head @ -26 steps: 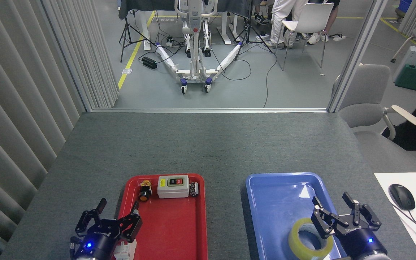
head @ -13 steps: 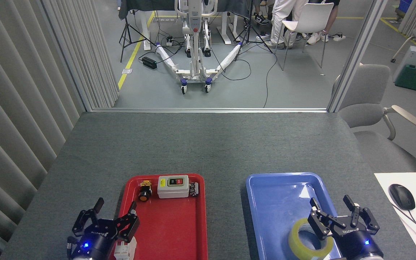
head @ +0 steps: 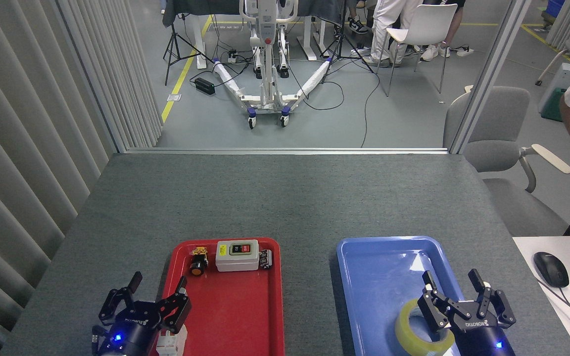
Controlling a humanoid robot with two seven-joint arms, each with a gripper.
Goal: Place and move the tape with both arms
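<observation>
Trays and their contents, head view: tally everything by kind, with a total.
Trays: 2, red tray and blue tray
Tape rolls: 1, tape in the blue tray
Switch boxes: 1, switch box
Push buttons: 1, push button
Small dark parts: 1, dark part
White parts: 1, white part, half hidden by the left gripper
Total: 7

Head camera looks forward, down over table (head: pixel 285 198).

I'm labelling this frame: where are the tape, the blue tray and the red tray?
tape (head: pixel 406 324): head view, left side of the yellow roll.
blue tray (head: pixel 379 277): head view, bare floor.
red tray (head: pixel 235 306): head view, bare floor.
</observation>
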